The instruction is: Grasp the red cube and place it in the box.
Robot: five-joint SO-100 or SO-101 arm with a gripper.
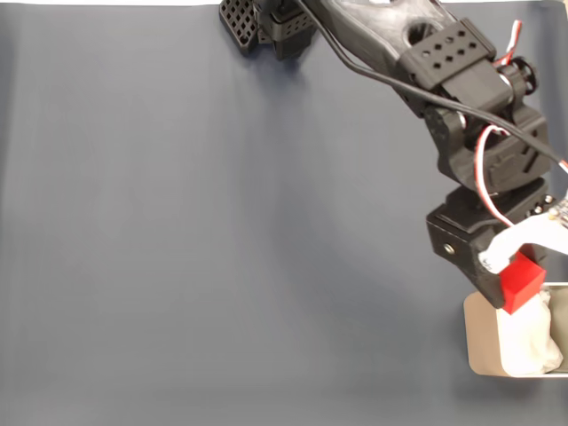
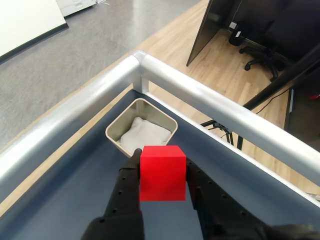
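The red cube (image 2: 162,172) is pinched between the black fingers of my gripper (image 2: 162,175), which is shut on it and holds it above the table. In the fixed view the red cube (image 1: 521,281) hangs at the top rim of the box (image 1: 480,342), at the picture's right edge, with the gripper (image 1: 510,280) around it. The box (image 2: 116,131) is a silvery-beige tin with rounded corners and white crumpled lining; in the wrist view it lies just ahead of the cube, close to the table's corner.
The grey-blue table mat (image 1: 222,231) stretches wide to the left of the arm. A silver rail (image 2: 210,102) frames the table corner right behind the box. The arm's base (image 1: 266,22) stands at the top edge.
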